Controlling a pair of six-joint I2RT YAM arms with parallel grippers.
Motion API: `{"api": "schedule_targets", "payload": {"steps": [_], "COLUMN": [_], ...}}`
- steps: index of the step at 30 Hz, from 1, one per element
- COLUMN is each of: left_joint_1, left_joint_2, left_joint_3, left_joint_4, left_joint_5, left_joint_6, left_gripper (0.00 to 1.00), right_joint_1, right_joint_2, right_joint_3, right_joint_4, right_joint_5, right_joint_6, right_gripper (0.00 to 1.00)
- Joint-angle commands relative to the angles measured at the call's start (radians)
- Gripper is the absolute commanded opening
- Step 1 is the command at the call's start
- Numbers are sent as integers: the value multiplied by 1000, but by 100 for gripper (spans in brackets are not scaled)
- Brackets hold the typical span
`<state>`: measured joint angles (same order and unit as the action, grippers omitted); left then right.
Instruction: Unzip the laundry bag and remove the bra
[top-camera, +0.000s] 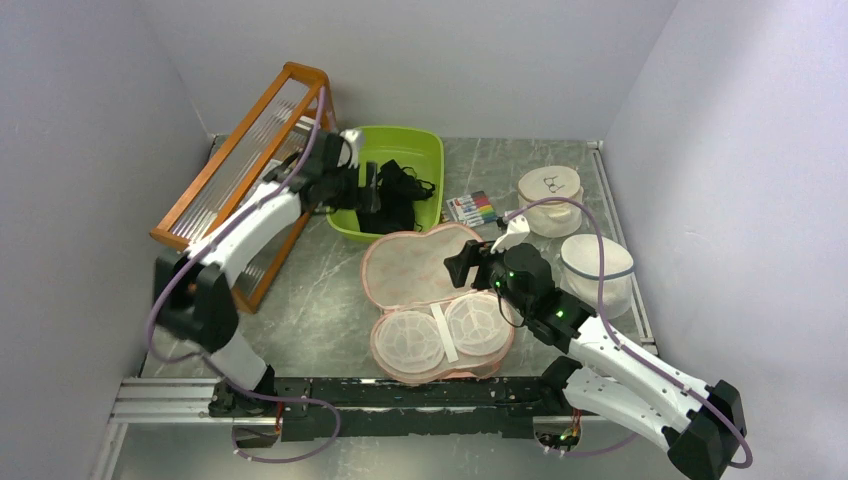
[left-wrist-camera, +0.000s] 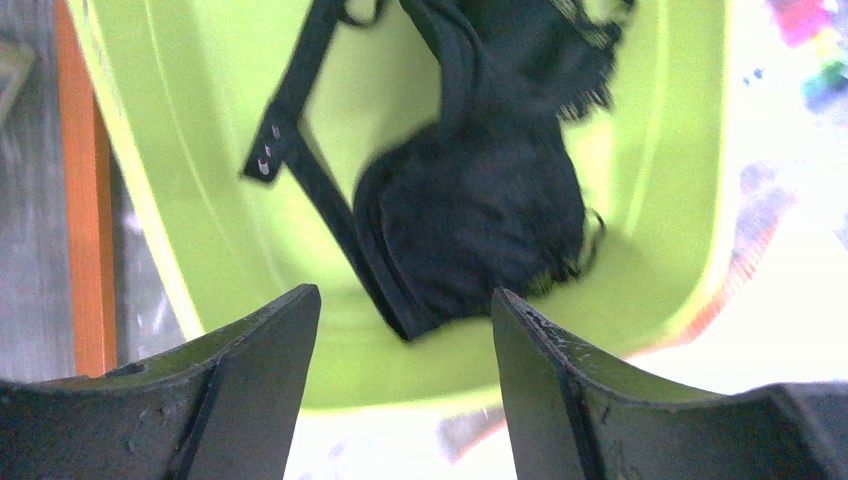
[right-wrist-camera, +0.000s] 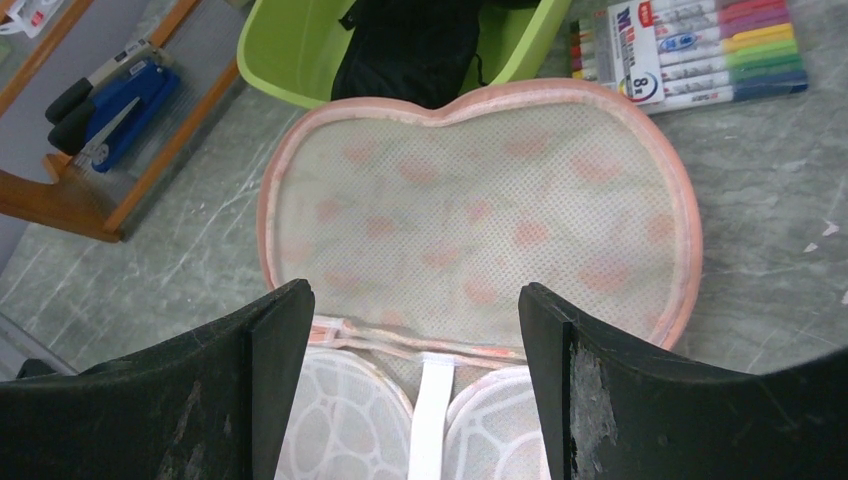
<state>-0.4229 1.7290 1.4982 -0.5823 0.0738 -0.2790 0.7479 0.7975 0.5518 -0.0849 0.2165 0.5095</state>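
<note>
The laundry bag (top-camera: 425, 268) lies unzipped and spread flat mid-table, its peach-printed lid (right-wrist-camera: 480, 200) folded back and two white mesh cups (top-camera: 440, 335) facing up. The black lacy bra (top-camera: 395, 195) lies crumpled in a lime-green tub (top-camera: 420, 150) behind the bag, one strap trailing across the tub's floor (left-wrist-camera: 300, 160). My left gripper (top-camera: 372, 190) hangs open over the tub, the bra (left-wrist-camera: 480, 210) just beyond its fingertips and nothing between them (left-wrist-camera: 405, 300). Over the bag's hinge line, my right gripper (top-camera: 462, 268) stands open and empty (right-wrist-camera: 415, 295).
An orange wooden rack (top-camera: 240, 160) leans at the back left, with a blue-handled tool (right-wrist-camera: 110, 105) on it. A pack of coloured markers (top-camera: 472, 208) lies right of the green tub. Two round white lidded tubs (top-camera: 550, 195) (top-camera: 598, 270) stand at the right.
</note>
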Motion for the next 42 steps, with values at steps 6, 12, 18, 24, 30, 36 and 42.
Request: {"api": "schedule_targets", "payload": {"steps": [6,12,18,24,30,36,42], "left_joint_1": [-7,-3,32,51,75,75,75], "left_joint_2": [-437,-512,-422,-293,-201,-115,-72], "left_joint_3": [-654,-806,-868,-865,-842,-797,-725], "left_joint_4": [319,391,575,733,949,1036,962], "left_joint_5": [385,319,413,493,635,661,646], "left_joint_6": [-203,-270,-340,-401,-469,-484,-408], "left_gripper": [99,100,99,93,88,76,58], "right_joint_1": [-6,-6,-7,-7,-7,-7,-7], "right_joint_2": [22,38,11,-43,-41,-26,-30], "right_joint_3": [-12,-12,-17,-20,-26,-23,-20], "right_joint_4": [90,114,89,57,61,75,62], "right_joint_5": [-60,-96,-99,-71,-74,-83,-77], "right_joint_6": [21,33,38,32,33,31,25], "right_gripper": [76,76,77,77,77,77,77]}}
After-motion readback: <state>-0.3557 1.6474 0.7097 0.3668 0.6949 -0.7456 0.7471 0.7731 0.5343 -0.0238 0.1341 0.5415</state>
